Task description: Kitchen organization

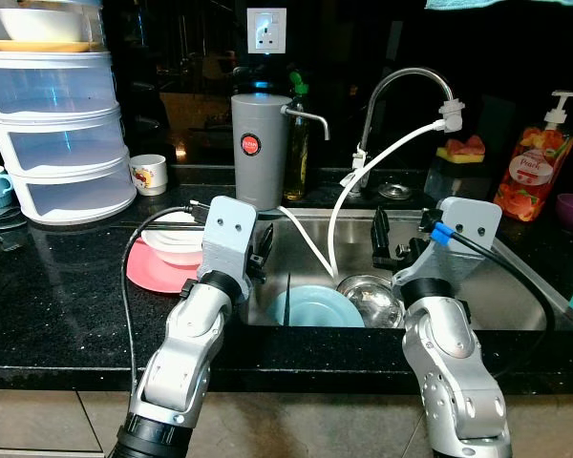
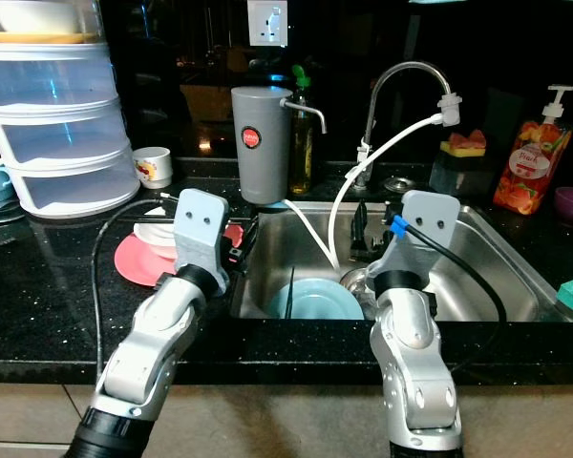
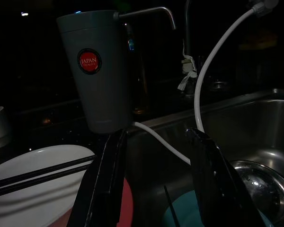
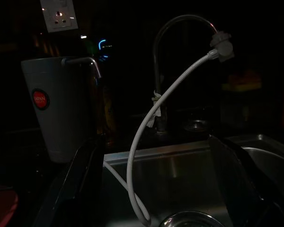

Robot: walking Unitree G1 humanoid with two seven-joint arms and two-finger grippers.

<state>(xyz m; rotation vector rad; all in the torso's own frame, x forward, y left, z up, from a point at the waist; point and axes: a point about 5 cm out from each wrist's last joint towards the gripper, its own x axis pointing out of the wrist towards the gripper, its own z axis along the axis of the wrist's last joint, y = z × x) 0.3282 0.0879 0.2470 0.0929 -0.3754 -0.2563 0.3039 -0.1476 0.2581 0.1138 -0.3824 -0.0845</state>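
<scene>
both claws are held over the sink (image 1: 516, 286) front edge. the left claw (image 3: 154, 179) is spread, empty, at the sink's left rim beside the pink plate (image 1: 153, 267) on the dark surface (image 1: 57, 296). the right claw (image 4: 165, 189) is spread, empty, above the steel bowl (image 1: 371, 298). a blue plate (image 1: 315, 307) lies in the sink, touching the bowl. a white hose (image 1: 349, 205) hangs from the tap (image 1: 406, 91).
</scene>
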